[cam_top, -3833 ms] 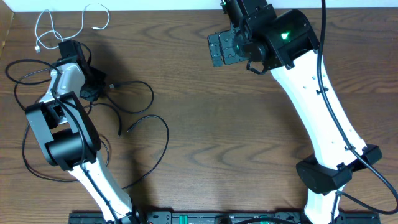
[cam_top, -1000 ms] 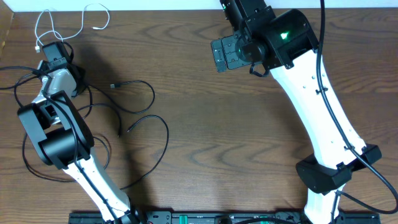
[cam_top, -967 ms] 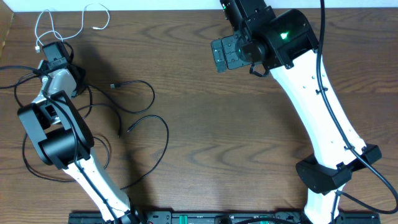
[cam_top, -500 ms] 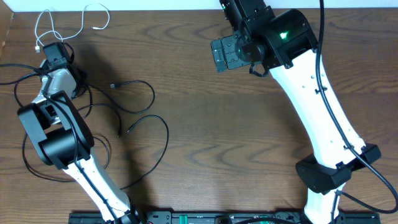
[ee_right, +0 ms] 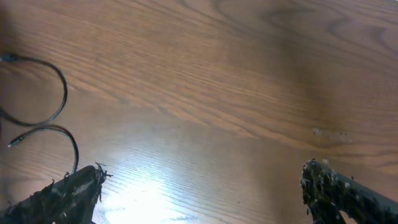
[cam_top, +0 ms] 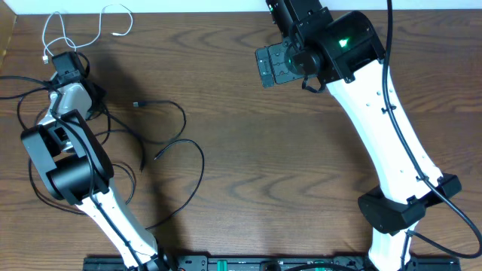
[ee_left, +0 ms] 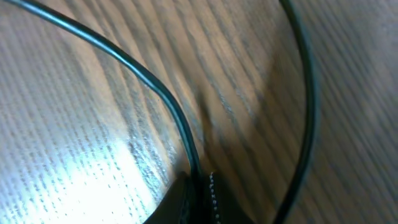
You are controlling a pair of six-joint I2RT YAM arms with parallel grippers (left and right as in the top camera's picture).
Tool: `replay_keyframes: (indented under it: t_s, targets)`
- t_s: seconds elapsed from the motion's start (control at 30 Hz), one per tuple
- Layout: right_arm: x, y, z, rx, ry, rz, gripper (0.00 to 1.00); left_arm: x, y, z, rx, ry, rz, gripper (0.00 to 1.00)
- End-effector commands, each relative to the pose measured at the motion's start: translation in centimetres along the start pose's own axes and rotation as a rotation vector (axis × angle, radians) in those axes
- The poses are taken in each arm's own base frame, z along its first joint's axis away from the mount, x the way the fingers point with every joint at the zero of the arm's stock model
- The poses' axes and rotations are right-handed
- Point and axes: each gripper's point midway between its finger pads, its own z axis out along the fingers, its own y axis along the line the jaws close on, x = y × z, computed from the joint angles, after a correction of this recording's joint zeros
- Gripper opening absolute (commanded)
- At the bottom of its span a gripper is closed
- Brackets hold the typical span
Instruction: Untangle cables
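Note:
Thin black cables (cam_top: pixel 162 124) lie in loose loops at the left of the table, with small plugs at their free ends. A thin white cable (cam_top: pixel 71 30) lies looped at the far left corner, apart from them. My left gripper (cam_top: pixel 66 69) is low at the far left and shut on a black cable; in the left wrist view the cable (ee_left: pixel 155 93) runs straight into the closed jaws (ee_left: pixel 198 198). My right gripper (cam_top: pixel 273 64) is open and empty, held above the table's far middle; its wrist view shows black cable loops (ee_right: pixel 53 118) at the left.
Thick black cords run along both robot arms and bases (cam_top: pixel 399 135). The table's far edge meets a white wall (cam_top: pixel 196 4). More black cable loops (cam_top: pixel 34 192) lie beside the left arm's base.
My left gripper moved from the cable pile toward the far left corner, dragging a black cable with it. In the last second the loops shifted slightly. The right arm barely moved.

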Motion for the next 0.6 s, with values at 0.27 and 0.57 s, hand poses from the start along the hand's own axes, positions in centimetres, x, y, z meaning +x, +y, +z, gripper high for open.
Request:
replay_keyframes:
  t_s: [0.27,0.57]
  targets:
    - [0.2,-0.1,0.5,0.016,0.013,-0.013,0.99,-3.7,-0.7,-6.1,0.096,-0.049,-0.001,0.07]
    - [0.2,-0.1,0.5,0.016,0.013,-0.014,0.99,-5.7,0.4,-15.2,0.131,-0.105,-0.014,0.07]
